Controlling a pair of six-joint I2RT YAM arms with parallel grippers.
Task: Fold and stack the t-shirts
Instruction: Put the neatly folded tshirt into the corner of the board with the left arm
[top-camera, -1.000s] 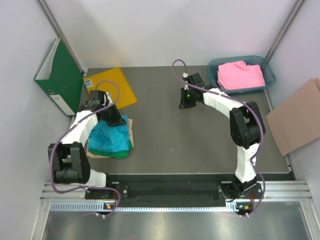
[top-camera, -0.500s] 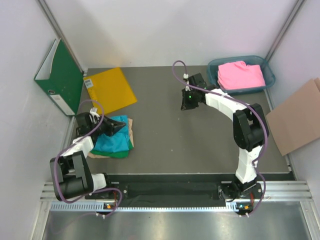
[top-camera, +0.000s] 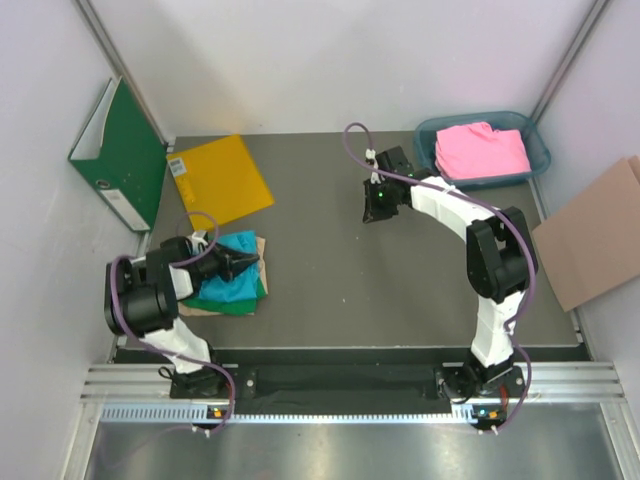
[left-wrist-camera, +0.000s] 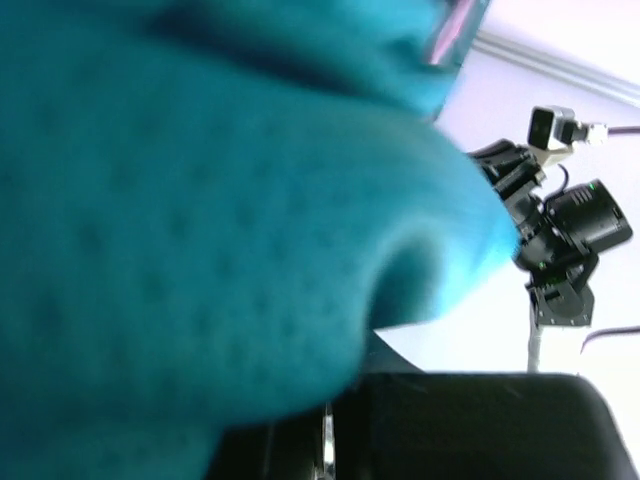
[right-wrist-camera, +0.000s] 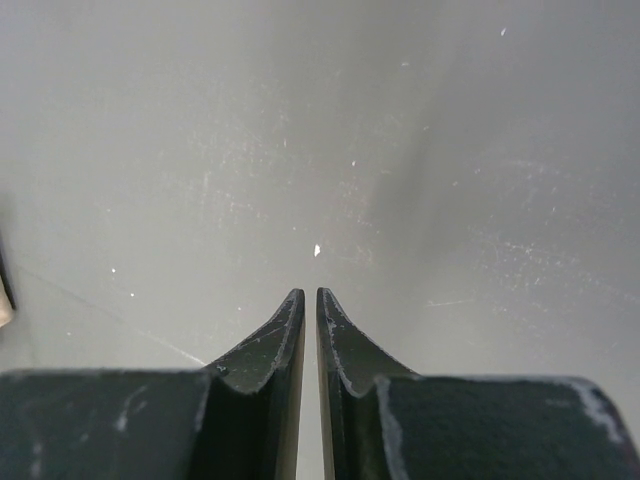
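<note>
A folded turquoise-blue t-shirt (top-camera: 225, 283) lies on a bright green t-shirt (top-camera: 238, 308) at the table's left front. My left gripper (top-camera: 243, 262) lies low across the turquoise shirt, pointing right. In the left wrist view the turquoise cloth (left-wrist-camera: 200, 200) fills most of the frame and hides the fingertips; the jaws show only a thin slit. A pink t-shirt (top-camera: 482, 150) lies folded in the blue bin (top-camera: 428, 138) at the back right. My right gripper (top-camera: 372, 213) is shut and empty over bare table (right-wrist-camera: 320, 150) in the middle back.
A yellow envelope (top-camera: 220, 180) lies at the back left beside a standing green binder (top-camera: 120, 155). A brown sheet (top-camera: 262, 250) sticks out under the shirt stack. A cardboard piece (top-camera: 595, 235) leans off the table's right edge. The right arm (left-wrist-camera: 560, 240) shows in the left wrist view.
My left gripper has tilted and come down over the same spot on the turquoise shirt to lie across it. The right arm has barely moved.
</note>
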